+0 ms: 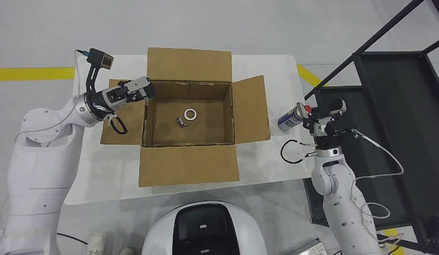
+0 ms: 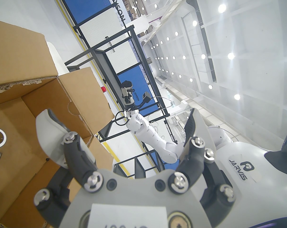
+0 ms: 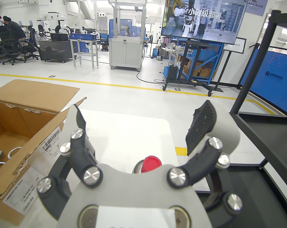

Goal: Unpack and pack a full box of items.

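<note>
So from my remote seat, biggest thing first: the white surface [image 1: 267, 164] with the open cardboard box [image 1: 188, 162] sitting in the middle, all four flaps folded out. Off to the right, past the surface's edge, is a black metal rack [image 1: 391, 118].

My left arm [image 1: 68, 114] hangs at the box's left wall, just over that side's flap. Its jaws are spread wide apart and hold nothing. My right arm [image 1: 336, 186] is at the right edge of the surface, jaws also wide apart and empty.

The spray can [image 1: 291, 116] with the red cap is on the surface between the box's right flap and the right jaws, cap end just beside them. I can't tell whether it's standing or lying.

In the box, on the bottom, there's a white ring [image 1: 191, 114] with a small metal piece [image 1: 182, 121] just beside it.
</note>
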